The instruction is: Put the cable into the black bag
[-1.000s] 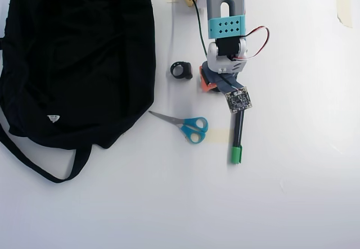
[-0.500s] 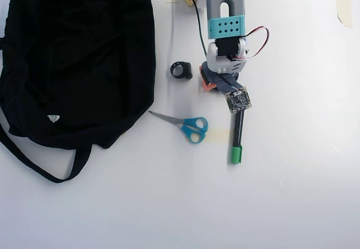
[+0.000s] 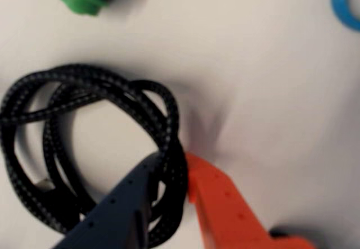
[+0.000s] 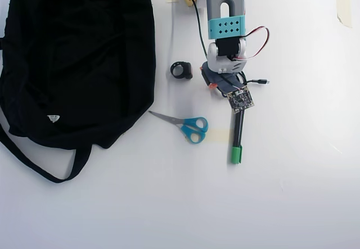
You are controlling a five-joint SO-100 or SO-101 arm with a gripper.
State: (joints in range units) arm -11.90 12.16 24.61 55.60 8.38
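The cable (image 3: pixel 163 120) is a black braided cord coiled in a loop on the white table. In the wrist view two of its strands run between my gripper's (image 3: pixel 171 162) dark finger and orange finger (image 3: pixel 219 204), which are shut on them. In the overhead view the gripper (image 4: pixel 216 86) sits under the wrist and hides most of the coil. Only the cable's loose plug end (image 4: pixel 260 82) sticks out to the right. The black bag (image 4: pixel 79 52) lies flat at the left, apart from the gripper, with its strap (image 4: pixel 39 167) trailing toward the front.
A small black ring (image 4: pixel 181 70) lies between bag and gripper. Blue-handled scissors (image 4: pixel 188 125) lie in front of it. A black marker with a green cap (image 4: pixel 237 142) lies just below the gripper. A piece of tape (image 4: pixel 343 7) is stuck at the far right.
The jaws have closed on the coil. The cable's plug end now sticks out to the right of the wrist, where nothing showed before. The arm has barely shifted.
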